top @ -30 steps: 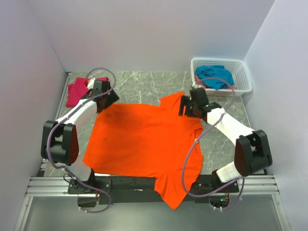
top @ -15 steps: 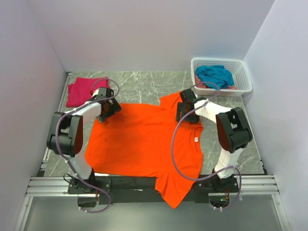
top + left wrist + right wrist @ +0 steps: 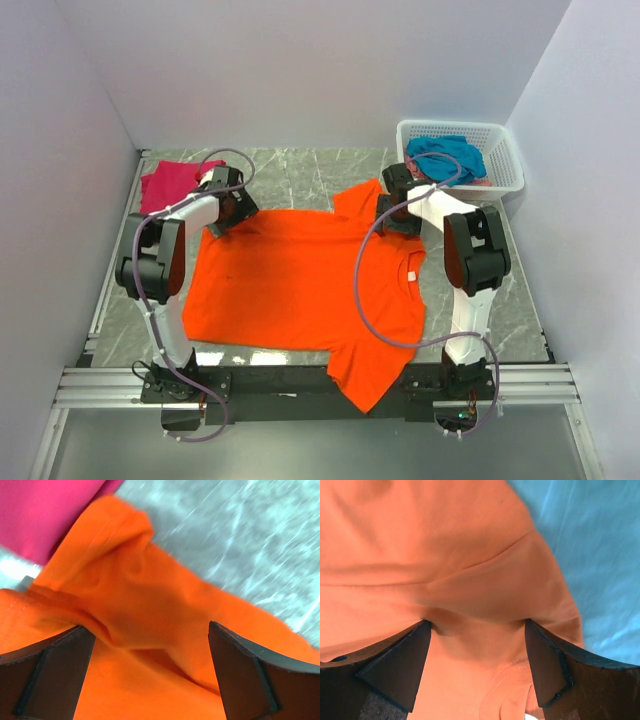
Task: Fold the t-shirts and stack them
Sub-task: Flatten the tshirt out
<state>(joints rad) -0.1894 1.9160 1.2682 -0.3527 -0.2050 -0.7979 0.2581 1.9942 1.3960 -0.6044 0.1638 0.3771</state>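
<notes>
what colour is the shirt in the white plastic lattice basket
A teal-blue shirt, best seen in the top external view.

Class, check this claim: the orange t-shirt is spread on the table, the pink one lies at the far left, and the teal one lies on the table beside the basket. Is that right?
Wrong on one point: the teal t-shirt lies inside the white basket, not beside it, as the top external view shows. The rest stands.

Left gripper (image 3: 228, 203) and right gripper (image 3: 394, 203) have advanced toward the far wall, dragging the orange t-shirt (image 3: 300, 285) farther up the table (image 3: 300, 175).
</notes>
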